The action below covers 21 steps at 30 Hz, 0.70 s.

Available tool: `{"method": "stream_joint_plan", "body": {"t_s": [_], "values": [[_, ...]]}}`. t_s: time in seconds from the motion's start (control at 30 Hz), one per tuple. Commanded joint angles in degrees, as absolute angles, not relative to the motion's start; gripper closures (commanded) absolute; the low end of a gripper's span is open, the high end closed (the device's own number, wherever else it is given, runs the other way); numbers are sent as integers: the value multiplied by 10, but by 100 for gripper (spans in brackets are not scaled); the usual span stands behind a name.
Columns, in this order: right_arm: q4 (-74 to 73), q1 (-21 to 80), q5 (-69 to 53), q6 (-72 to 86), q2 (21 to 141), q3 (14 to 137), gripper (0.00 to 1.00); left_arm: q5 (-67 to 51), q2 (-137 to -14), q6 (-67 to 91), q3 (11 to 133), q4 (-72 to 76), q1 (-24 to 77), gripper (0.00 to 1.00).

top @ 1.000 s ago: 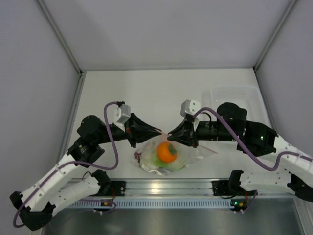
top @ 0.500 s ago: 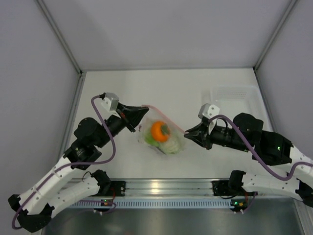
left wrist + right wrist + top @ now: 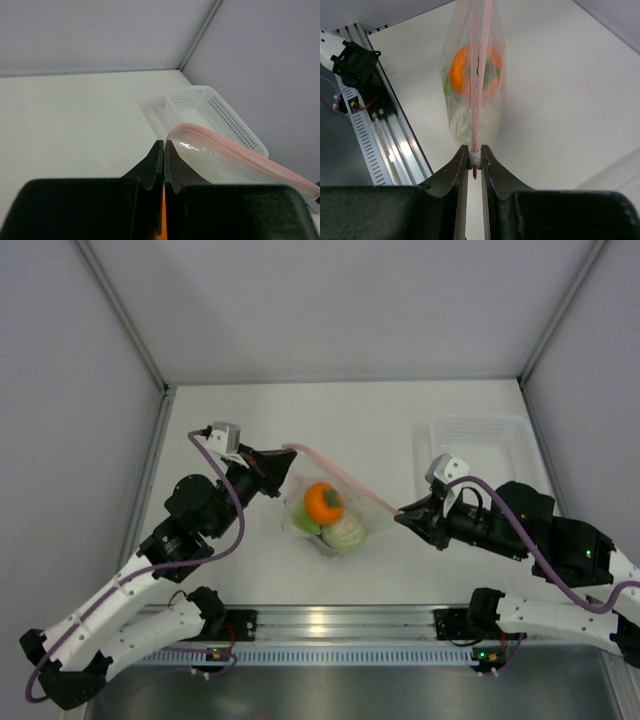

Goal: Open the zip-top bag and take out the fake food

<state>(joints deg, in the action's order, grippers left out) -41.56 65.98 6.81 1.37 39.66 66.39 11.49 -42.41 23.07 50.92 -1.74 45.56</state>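
Left hand [image 3: 284, 462] and right hand [image 3: 399, 513] each pinch an opposite top corner of the zip-top bag [image 3: 331, 525]. The fake food [image 3: 323, 502] sits inside it.

R hand [image 3: 474, 162] pinches zip-top bag [image 3: 470, 107] strip; orange fruit [image 3: 470, 72] inside.

The bag [image 3: 343, 475] is stretching across the middle of the table [image 3: 330, 420], between the two grippers. The left gripper [image 3: 287, 464] is pinching its far left corner, and the right gripper [image 3: 399, 512] is pinching its near right corner. Inside the bag, the fruit [image 3: 323, 502] is sitting behind and left of the vegetable [image 3: 345, 533]. The basket [image 3: 478, 440] is standing at the far right of the table, behind the right gripper.
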Motion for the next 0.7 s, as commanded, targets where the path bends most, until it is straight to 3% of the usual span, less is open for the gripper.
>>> {"method": "stream_joint_plan", "body": {"t_s": [0.0, 0.07, 0.3, 0.43, 0.67], "values": [[-449, 670, 69, 19, 391, 670, 100, 166, -425, 237, 524, 43, 446, 100], [-444, 669, 65, 18, 392, 667, 99, 99, -428, 222, 522, 56, 446, 100], [-437, 670, 92, 21, 397, 664, 69, -132, -440, 163, 512, 88, 446, 100], [-451, 670, 127, 32, 399, 671, 62, -219, -443, 131, 505, 88, 446, 100], [-441, 669, 153, 33, 404, 685, 60, -276, -463, 118, 502, 88, 446, 100]]}}
